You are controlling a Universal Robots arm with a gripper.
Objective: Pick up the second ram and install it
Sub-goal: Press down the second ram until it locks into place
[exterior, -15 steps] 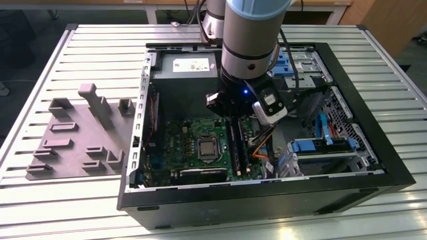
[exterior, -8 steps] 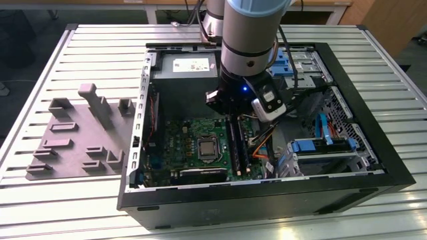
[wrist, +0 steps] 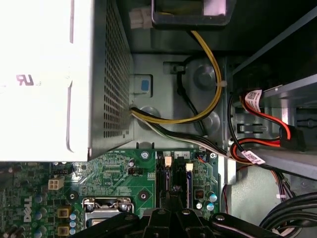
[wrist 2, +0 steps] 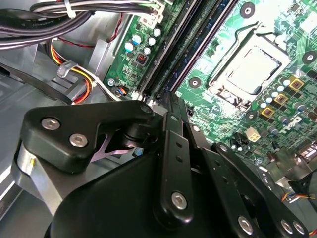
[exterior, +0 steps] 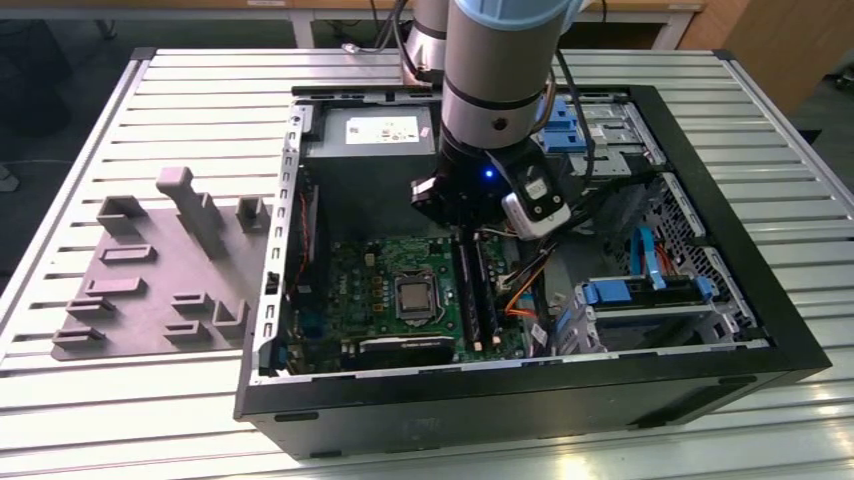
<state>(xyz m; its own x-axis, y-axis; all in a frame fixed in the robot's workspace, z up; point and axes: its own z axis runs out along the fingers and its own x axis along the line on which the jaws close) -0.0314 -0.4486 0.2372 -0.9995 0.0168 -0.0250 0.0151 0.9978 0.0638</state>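
My gripper (exterior: 462, 232) reaches down into the open computer case, over the far end of the motherboard's (exterior: 380, 265) memory slots. Its fingers are shut, and their tips (wrist 2: 168, 99) meet at the end of a long dark stick, the second ram (exterior: 469, 290), which stands on edge in a slot. In both wrist views the ram (wrist 2: 190, 42) (wrist: 166, 179) runs straight away from the fingertips. I cannot tell whether the tips pinch it or only rest on it. Another dark stick (exterior: 489, 300) stands in the slot beside it.
A grey moulded tray (exterior: 160, 270) with upright blocks lies on the slatted table at the exterior view's left. The case walls (exterior: 534, 400), the silver power supply (wrist: 49, 79), bundled cables (wrist: 208, 99) and blue drive bays (exterior: 641, 295) crowd round the gripper. The processor socket (wrist 2: 250, 69) sits beside the slots.
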